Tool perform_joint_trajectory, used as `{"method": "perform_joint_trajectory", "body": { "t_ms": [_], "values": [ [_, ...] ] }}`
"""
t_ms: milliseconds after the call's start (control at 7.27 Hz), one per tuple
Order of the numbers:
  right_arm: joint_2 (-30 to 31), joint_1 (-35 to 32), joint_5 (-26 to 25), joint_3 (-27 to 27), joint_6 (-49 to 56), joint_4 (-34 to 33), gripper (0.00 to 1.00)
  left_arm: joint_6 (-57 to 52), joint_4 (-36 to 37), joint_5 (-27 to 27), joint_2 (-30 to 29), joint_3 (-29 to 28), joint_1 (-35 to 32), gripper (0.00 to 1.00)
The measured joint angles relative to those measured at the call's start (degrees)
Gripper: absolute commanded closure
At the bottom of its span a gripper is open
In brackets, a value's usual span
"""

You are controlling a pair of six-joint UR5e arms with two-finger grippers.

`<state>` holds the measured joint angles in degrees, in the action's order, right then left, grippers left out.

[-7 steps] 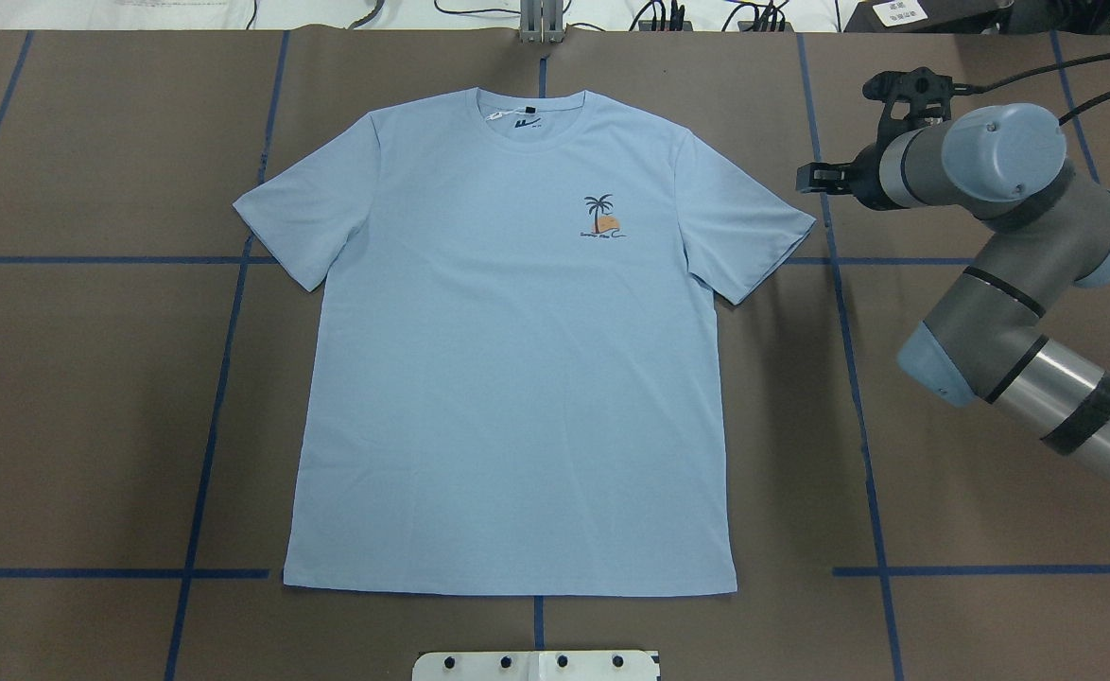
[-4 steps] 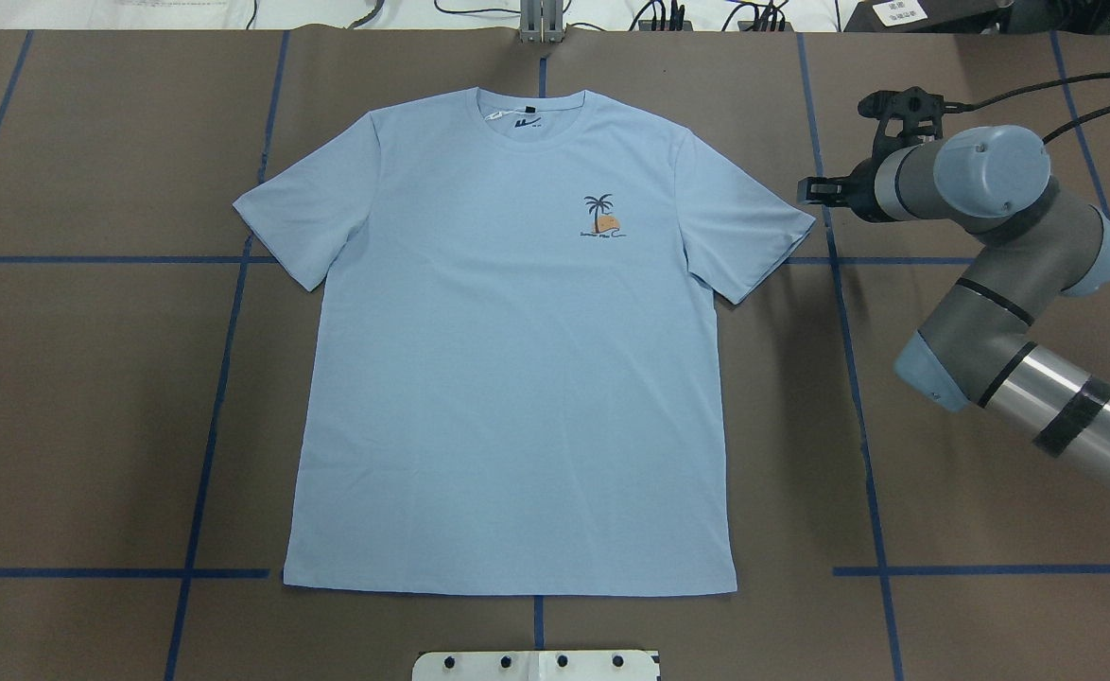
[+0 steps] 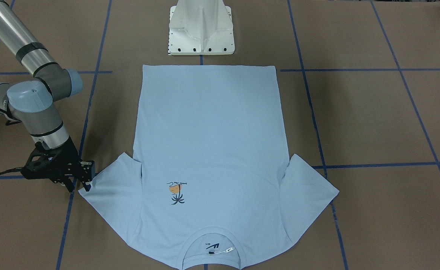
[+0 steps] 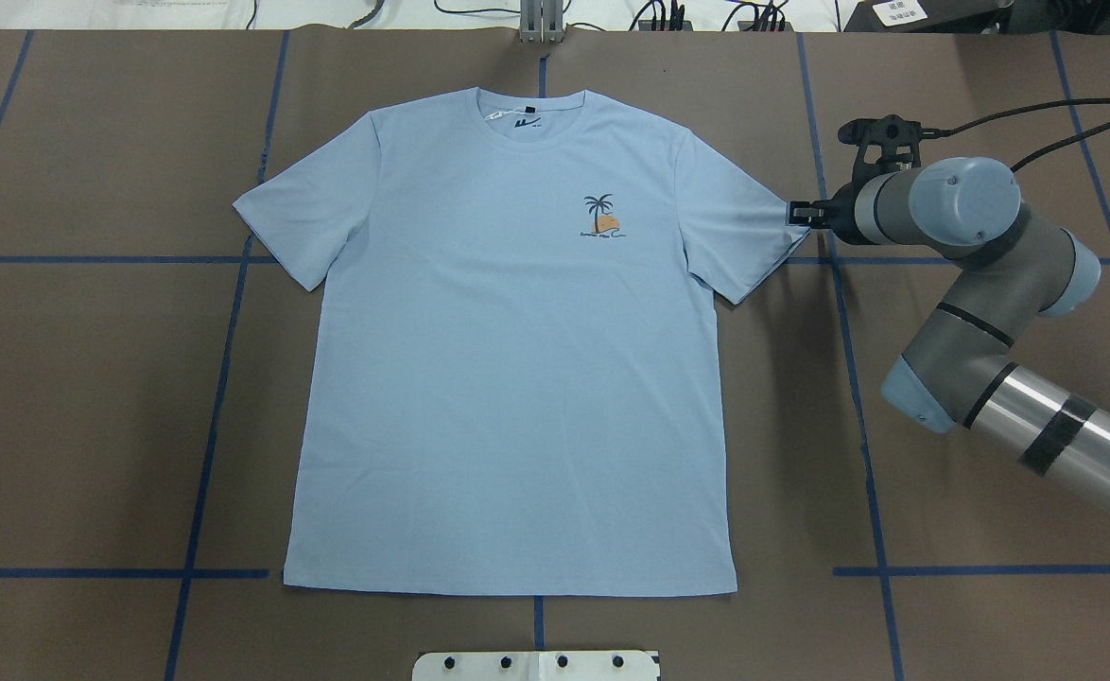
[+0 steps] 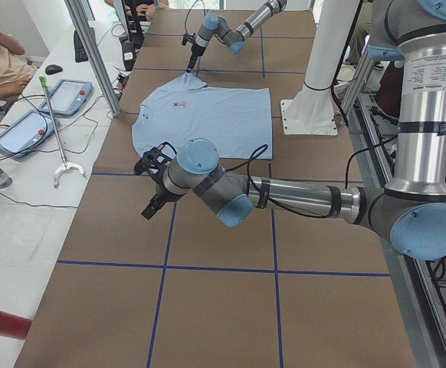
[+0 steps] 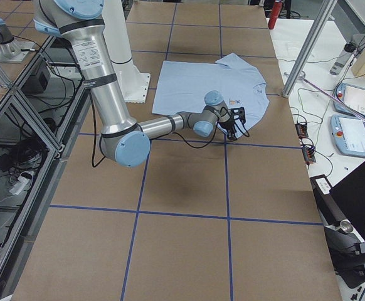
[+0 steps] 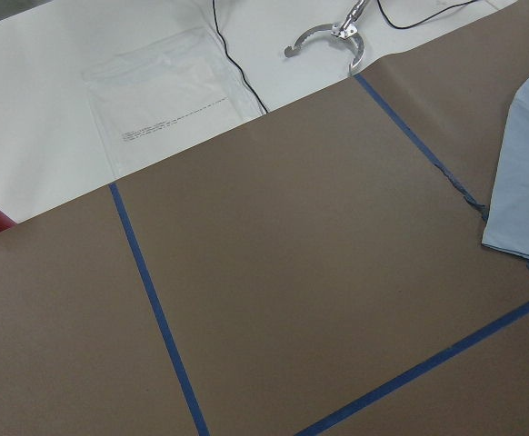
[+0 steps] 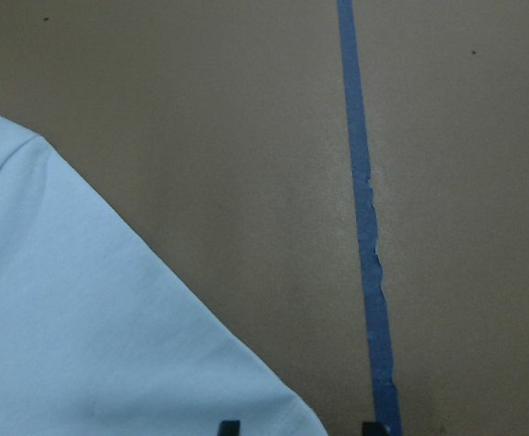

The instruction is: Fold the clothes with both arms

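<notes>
The light blue T-shirt point(image 4: 517, 378) lies flat and face up on the brown table, collar at the far edge. My right gripper point(image 4: 798, 214) is low at the tip of the shirt's right sleeve, also seen in the front view point(image 3: 81, 180). In the right wrist view its two fingertips point(image 8: 230, 427) stand apart, open, with the sleeve corner point(image 8: 83, 318) between them. My left gripper point(image 5: 151, 207) shows only in the exterior left view, over bare table off the shirt's left side; I cannot tell if it is open. The left wrist view shows mostly bare table and the white side bench, with the sleeve edge point(image 7: 528, 173) at the right.
The white pedestal base point(image 3: 201, 30) stands at the table's near edge by the shirt hem. Blue tape lines point(image 4: 848, 378) cross the brown table. A grabber tool point(image 5: 58, 138) and tablets point(image 5: 70, 96) lie on the white side bench beyond the collar end.
My right gripper has moved left and a little nearer, from beside the sleeve onto the sleeve tip. The shirt has not moved.
</notes>
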<state>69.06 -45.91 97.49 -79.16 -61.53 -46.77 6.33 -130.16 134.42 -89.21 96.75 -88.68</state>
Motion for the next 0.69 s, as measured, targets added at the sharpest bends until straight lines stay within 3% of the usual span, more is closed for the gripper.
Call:
{"method": "perform_joint_trajectory", "body": {
  "t_ms": [413,550,688],
  "values": [
    [-0.1,0.3,-0.2,0.9,0.1,0.0,0.55,0.0,0.0,0.0,0.0,0.0,0.0,0.0],
    [-0.3,0.3,-0.2,1.2,0.1,0.0,0.68,0.0,0.0,0.0,0.0,0.0,0.0,0.0],
    [-0.5,0.3,-0.2,1.2,0.0,0.0,0.93,0.0,0.0,0.0,0.1,0.0,-0.1,0.0]
  ]
}}
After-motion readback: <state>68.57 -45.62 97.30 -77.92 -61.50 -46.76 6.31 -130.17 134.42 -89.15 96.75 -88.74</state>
